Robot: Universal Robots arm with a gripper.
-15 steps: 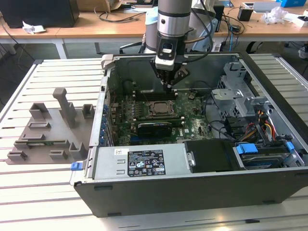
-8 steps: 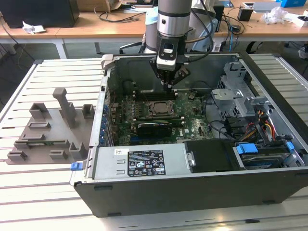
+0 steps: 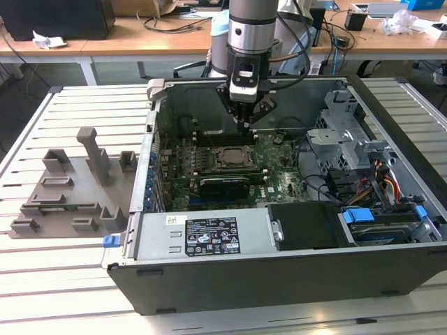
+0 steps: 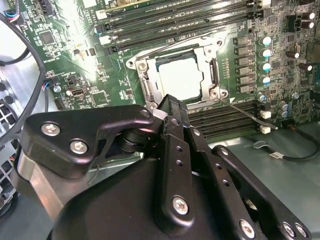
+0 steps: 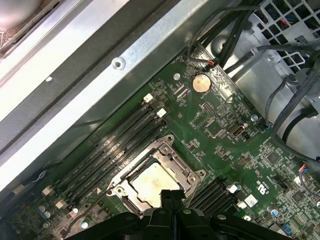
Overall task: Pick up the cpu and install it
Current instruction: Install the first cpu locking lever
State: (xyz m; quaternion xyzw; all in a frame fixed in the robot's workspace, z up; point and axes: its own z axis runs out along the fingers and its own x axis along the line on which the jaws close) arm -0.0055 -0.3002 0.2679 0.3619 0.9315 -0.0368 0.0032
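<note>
The cpu (image 3: pixel 230 155) lies flat inside the silvery socket frame (image 3: pixel 231 158) on the green motherboard, in the open computer case. In both wrist views its silvery top (image 4: pixel 180 79) (image 5: pixel 149 183) sits level within the metal frame. My gripper (image 3: pixel 244 124) hangs a little above the board, just behind the socket, near the memory slots. Its black fingers (image 4: pixel 169 107) are pressed together with nothing between them, and their tips (image 5: pixel 172 196) are apart from the chip.
A grey plastic fixture tray (image 3: pixel 70 188) stands on the slatted table at the exterior view's left. The power supply (image 3: pixel 202 236) fills the case's near edge. A drive cage (image 3: pixel 349 132) and bundled cables (image 3: pixel 380 181) are on the exterior view's right. Memory slots (image 5: pixel 117 145) flank the socket.
</note>
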